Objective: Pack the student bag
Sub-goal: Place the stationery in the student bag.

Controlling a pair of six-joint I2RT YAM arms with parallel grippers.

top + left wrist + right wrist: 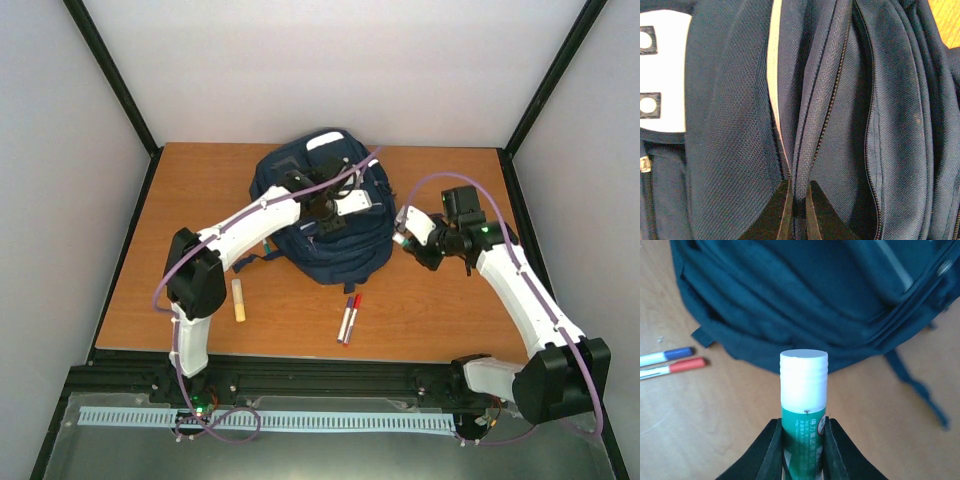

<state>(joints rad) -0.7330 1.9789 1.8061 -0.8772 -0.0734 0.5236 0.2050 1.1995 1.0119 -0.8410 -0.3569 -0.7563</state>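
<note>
Centrally, left pincer [799, 199] nipped shut on student bag [730, 130] zip edge; right pincer [804, 426] holding glue stick [804, 380], near bag's side

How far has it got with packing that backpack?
Done: nothing is visibly packed, though the bag's inside is hidden. In hand: the left tool pinches fabric of the student bag beside a zipper, and the right tool holds a green glue stick next to the bag. Left: two markers and a cream stick lie on the table, outside the bag.
</note>
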